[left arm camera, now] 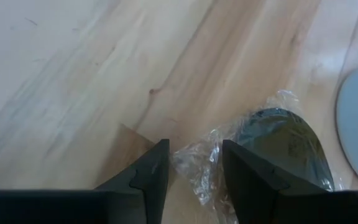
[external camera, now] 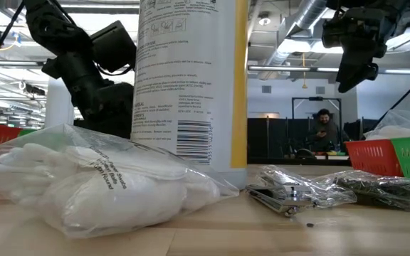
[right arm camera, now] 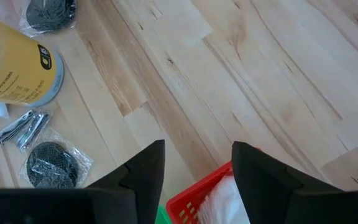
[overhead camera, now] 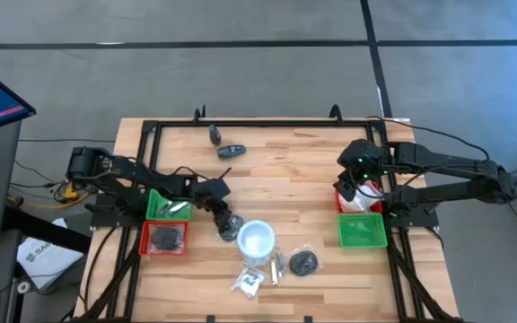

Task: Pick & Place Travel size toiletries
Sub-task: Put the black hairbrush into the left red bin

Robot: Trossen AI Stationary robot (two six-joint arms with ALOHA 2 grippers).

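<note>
The left gripper (left arm camera: 194, 177) had its fingers part-spread around the crinkled edge of a clear wrapper, low over the table (overhead camera: 294, 161). The black disc (left arm camera: 284, 143) inside that wrapper lay just beyond the fingertips, so the jaws seemed placed to take the loose plastic rather than the disc itself. Whether they already pinched it could not be told from the wrist view. In the high view this spot sat just beside the white can (overhead camera: 256, 240), near the left green tray (overhead camera: 157, 211) and the left red tray (overhead camera: 148, 242).

The right gripper (right arm camera: 194, 168) hung above the right red tray (right arm camera: 197, 193) with its fingers apart and nothing between them, likely waiting. One more wrapped disc (overhead camera: 303, 263), silvery sticks (overhead camera: 276, 266) and white pieces (overhead camera: 249, 281) lay around the can, still unsorted.
</note>
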